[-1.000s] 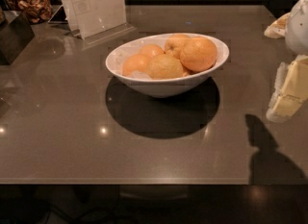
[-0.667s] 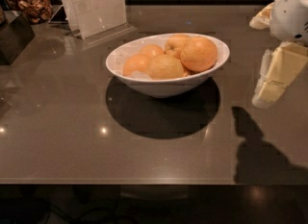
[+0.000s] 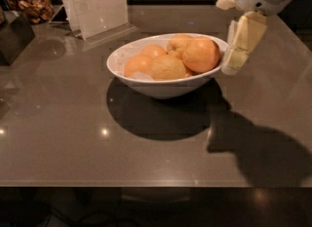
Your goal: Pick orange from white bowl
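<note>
The white bowl (image 3: pixel 161 87) stands in the middle of the grey table and holds several round fruits. The orange (image 3: pixel 201 54), the largest and deepest in colour, lies at the bowl's right side against the rim. A paler yellowish fruit (image 3: pixel 167 67) lies in front of it and smaller oranges (image 3: pixel 138 64) lie to the left. My gripper (image 3: pixel 237 50) hangs from the upper right, its cream fingers pointing down just outside the bowl's right rim, close beside the orange. It holds nothing.
A clear upright sign holder (image 3: pixel 95 4) stands behind the bowl at the back left. A dark box (image 3: pixel 14 36) and a container of brown snacks (image 3: pixel 34 4) are at the far left. The table's front edge (image 3: pixel 146 186) runs along the bottom.
My gripper has moved left and up from the table's right edge to just beside the bowl's right rim. The bowl and fruits have not moved.
</note>
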Action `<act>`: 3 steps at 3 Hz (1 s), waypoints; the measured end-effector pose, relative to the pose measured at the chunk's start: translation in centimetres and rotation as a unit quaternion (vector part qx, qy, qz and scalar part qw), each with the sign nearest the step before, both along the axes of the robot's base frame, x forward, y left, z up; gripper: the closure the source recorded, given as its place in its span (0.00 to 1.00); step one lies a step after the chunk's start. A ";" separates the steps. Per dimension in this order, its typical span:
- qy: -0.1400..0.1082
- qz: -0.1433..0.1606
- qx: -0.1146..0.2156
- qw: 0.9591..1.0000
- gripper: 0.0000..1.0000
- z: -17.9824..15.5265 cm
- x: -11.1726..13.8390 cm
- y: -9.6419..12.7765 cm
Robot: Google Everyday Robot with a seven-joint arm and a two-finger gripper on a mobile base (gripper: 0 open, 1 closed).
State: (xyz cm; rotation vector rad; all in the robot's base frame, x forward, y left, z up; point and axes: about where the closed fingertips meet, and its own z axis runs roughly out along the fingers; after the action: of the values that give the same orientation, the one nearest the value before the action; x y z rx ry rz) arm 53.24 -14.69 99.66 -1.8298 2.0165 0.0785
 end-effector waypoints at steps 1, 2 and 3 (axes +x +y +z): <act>-0.012 -0.001 0.005 1.000 0.00 0.6 0.5 0.2; -0.008 0.005 0.027 1.000 0.00 -0.1 1.1 0.6; 0.002 0.018 0.059 0.998 0.00 -0.6 3.1 2.2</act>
State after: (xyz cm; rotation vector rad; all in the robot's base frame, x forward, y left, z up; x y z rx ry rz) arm 56.36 -12.48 99.02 -1.7941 1.9373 0.2069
